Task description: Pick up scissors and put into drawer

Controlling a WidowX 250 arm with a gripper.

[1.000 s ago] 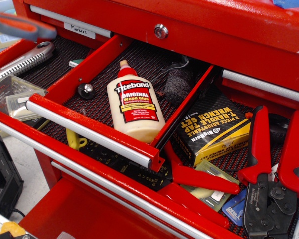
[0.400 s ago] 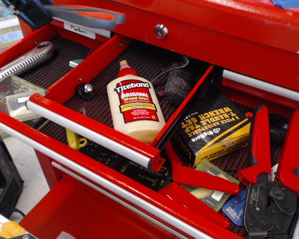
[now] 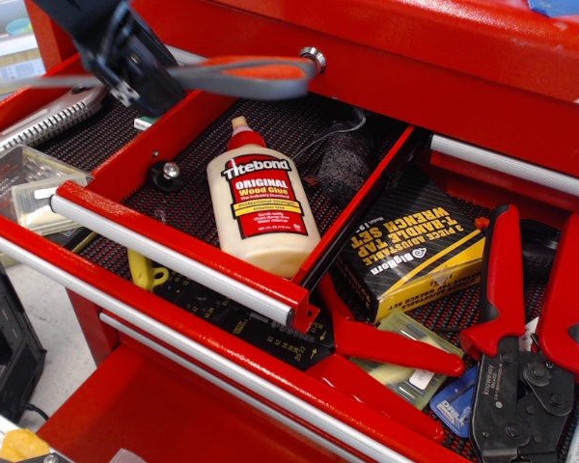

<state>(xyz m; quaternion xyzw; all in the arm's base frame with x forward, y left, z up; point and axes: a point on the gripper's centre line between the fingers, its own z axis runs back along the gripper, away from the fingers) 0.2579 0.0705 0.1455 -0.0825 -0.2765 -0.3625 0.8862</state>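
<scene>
My gripper (image 3: pixel 135 72) comes in from the top left, black and blurred, and is shut on the scissors (image 3: pixel 256 72). Their orange-red loop handles with grey trim point right, and the grey blades stick out left of the gripper. The scissors hang level in the air above the back left part of the drawer (image 3: pixel 289 116), a shallow red drawer with black mesh liner. Its silver bar pull (image 3: pixel 174 253) runs along the front. The scissors touch nothing in the drawer.
In the drawer lie a Titebond glue bottle (image 3: pixel 261 207), a black knob (image 3: pixel 167 174) and a dark block (image 3: pixel 345 159). A left compartment holds a grey knife (image 3: pixel 39 121). The deeper drawer below holds red pliers (image 3: pixel 531 328) and a yellow wrench-set box (image 3: pixel 415 246).
The gripper with the scissors has moved right and a little down, from the top left corner to above the drawer's back left part. Nothing else has moved.
</scene>
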